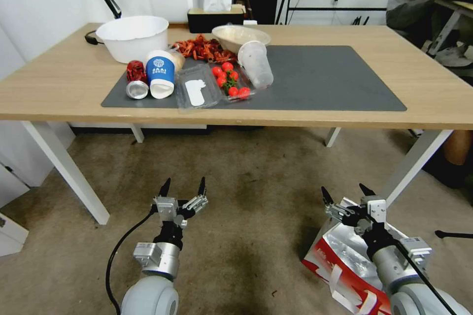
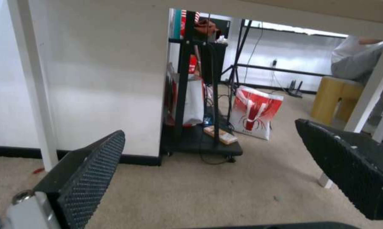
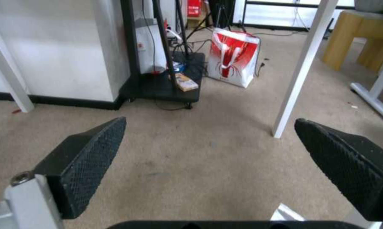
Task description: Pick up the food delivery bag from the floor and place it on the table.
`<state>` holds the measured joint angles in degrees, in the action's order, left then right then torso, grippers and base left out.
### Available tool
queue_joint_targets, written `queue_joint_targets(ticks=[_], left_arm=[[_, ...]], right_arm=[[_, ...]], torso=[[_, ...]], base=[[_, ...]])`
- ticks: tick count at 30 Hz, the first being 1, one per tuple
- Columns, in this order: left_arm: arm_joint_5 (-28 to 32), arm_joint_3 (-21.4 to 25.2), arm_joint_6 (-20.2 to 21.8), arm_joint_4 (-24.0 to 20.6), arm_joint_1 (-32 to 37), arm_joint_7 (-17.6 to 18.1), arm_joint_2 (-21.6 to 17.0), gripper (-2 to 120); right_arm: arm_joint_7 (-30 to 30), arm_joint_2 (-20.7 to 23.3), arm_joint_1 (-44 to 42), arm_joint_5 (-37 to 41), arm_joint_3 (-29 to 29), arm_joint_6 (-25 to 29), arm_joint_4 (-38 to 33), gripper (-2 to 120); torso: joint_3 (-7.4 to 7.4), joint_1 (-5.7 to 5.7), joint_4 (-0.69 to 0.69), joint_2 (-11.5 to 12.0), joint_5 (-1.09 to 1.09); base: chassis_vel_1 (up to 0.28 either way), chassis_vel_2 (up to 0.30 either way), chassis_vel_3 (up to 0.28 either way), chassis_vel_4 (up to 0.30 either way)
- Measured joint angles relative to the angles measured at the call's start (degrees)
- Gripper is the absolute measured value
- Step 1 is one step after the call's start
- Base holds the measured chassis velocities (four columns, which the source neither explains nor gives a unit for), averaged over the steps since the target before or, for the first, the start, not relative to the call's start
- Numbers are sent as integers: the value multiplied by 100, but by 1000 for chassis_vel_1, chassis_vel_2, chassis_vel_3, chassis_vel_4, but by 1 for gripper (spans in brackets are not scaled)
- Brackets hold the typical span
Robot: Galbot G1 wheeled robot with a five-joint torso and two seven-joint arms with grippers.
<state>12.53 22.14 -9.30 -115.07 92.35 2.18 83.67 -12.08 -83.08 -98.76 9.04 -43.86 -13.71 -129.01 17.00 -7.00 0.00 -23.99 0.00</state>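
Right claw (image 1: 348,194) spread wide just above the food delivery bag (image 1: 340,256).

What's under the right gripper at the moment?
The food delivery bag lies on the floor beneath the open right gripper, foil lining showing. The arm covers part of it, so the handles' full lie is hidden. The open left gripper hangs over bare carpet.

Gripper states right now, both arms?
Left gripper: open, empty, over the floor.
Right gripper: open, empty, above the food delivery bag.

Two bowls (image 1: 133,37); two cups (image 1: 160,74); one can (image 1: 137,79).
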Motion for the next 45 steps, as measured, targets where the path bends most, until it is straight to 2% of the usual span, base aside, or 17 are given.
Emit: queue_joint_targets(ticks=[7,24,45], left_arm=[[-23,-8,-47,49,-23,-3,12,100],[-22,-57,-49,90,-86,-4,11,100],[-1,-24,-56,135,-125,1,18,100]], right_arm=[[0,36,-16,-1,-24,-1,-23,100],[-34,67,13,-19,-16,-37,24,100],[-35,69,94,-32,12,-38,134,100]], torso=[[-160,89,0,249,0],[-437,224,0,660,0],[-771,337,0,1109,0]], base=[[0,0,0,0],[0,0,0,0],[0,0,0,0]])
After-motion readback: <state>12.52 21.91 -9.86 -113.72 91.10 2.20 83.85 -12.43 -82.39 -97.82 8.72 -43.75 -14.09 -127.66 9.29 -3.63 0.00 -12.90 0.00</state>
